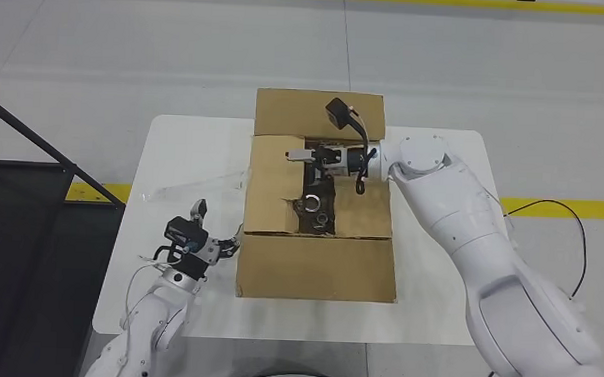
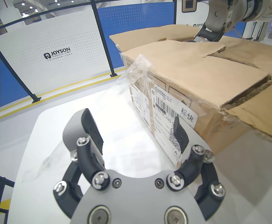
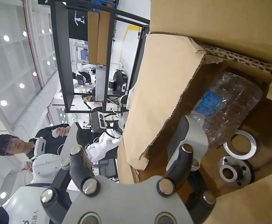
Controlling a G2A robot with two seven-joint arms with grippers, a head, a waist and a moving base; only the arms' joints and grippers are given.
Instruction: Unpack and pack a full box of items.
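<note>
Box: brown cardboard, centre of the top view, standing on the white table with its flaps spread open.
My left claw: lower left of the top view, just beside the box's labelled side, fingers wide apart, holding nothing.
My right claw: upper centre of the top view, spread wide astride a torn flap, gripping nothing.
Inside the box: a crumpled clear bottle, a metal ring, and what looks like a flange.

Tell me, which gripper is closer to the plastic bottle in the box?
The right. The right gripper hangs open at the opening of the box, one finger inside beside the plastic bottle. The left gripper is outside the box, open, by its labelled side wall.
</note>
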